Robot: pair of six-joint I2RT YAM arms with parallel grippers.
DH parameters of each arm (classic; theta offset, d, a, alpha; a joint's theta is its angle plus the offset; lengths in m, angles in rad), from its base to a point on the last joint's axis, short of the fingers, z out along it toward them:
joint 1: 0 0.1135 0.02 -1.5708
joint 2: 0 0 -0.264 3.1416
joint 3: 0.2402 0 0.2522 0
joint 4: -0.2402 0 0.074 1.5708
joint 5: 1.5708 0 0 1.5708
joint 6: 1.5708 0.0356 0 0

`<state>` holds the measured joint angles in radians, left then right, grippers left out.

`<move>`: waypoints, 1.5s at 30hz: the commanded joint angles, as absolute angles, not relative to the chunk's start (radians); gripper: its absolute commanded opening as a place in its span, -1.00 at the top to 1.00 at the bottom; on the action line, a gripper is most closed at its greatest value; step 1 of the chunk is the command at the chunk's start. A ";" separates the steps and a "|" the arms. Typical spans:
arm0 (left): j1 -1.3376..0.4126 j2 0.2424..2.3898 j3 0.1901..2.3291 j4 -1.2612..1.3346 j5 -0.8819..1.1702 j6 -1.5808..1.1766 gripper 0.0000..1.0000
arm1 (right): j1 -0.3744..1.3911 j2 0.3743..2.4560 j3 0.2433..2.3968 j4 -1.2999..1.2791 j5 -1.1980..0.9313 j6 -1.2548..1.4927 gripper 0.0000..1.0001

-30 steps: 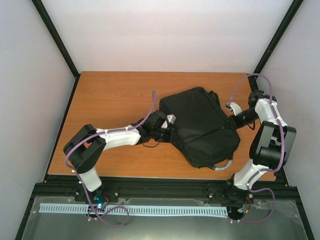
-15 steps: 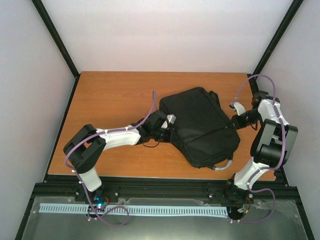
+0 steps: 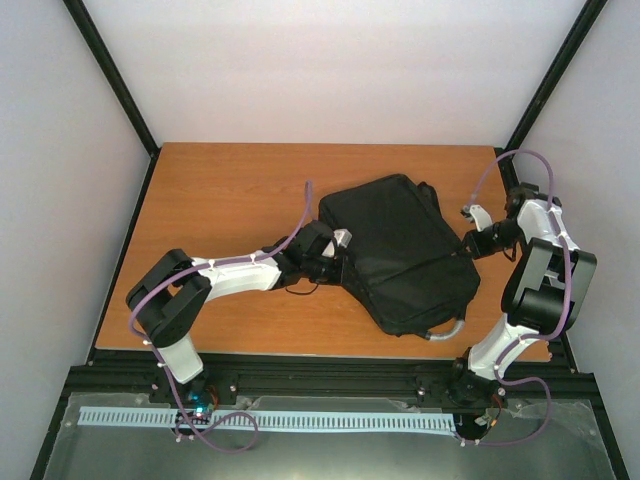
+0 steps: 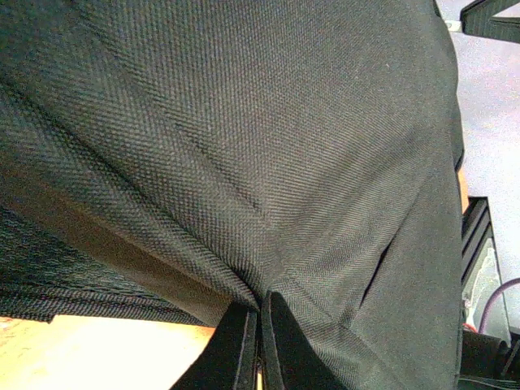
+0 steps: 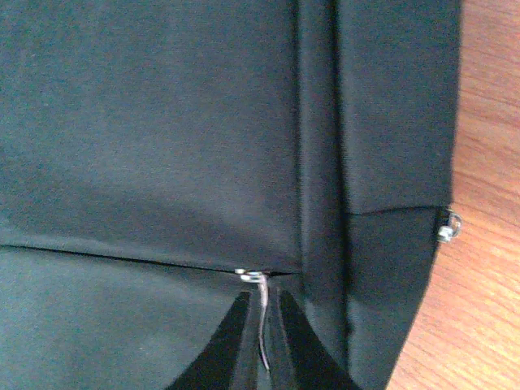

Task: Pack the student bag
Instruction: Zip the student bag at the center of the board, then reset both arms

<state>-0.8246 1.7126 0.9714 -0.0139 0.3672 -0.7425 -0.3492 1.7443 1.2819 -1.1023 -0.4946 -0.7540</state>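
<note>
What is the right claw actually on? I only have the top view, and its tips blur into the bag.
Observer: Right wrist view shows the right claw shut on the metal zipper pull of the bag.
Operator: Left claw?
Observer: Left wrist view shows the left claw shut, pinching a fold of the bag's fabric.
Operator: Anything else near the pull?
Observer: A small metal fitting sits at the bag's edge, next to the wood table.
</note>
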 commanded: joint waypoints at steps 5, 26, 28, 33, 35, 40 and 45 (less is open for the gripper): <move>-0.811 1.655 1.006 -0.154 0.329 -0.657 0.68 | -0.384 1.677 1.322 -1.131 -0.558 -0.778 0.48; -0.759 1.316 1.251 -0.711 -0.123 -0.389 -0.70 | -0.378 1.267 1.406 -1.086 -0.670 -0.630 -0.61; -0.746 1.277 1.256 -0.739 -0.199 -0.375 -0.91 | -0.358 1.213 1.371 -1.015 -0.654 -0.573 -0.99; -0.705 1.187 1.218 -0.770 -0.434 -0.345 -0.99 | -0.212 1.094 1.214 -0.779 -0.557 -0.371 -1.00; -0.685 1.151 1.183 -0.762 -0.529 -0.350 -1.00 | -0.117 1.052 1.142 -0.659 -0.452 -0.263 -1.00; -0.671 1.022 1.044 -0.689 -0.722 -0.425 -1.00 | 0.066 0.956 0.934 -0.440 -0.134 -0.085 -1.00; -0.666 0.915 0.897 -0.616 -0.786 -0.476 -1.00 | 0.067 0.810 0.691 -0.225 -0.047 -0.097 -1.00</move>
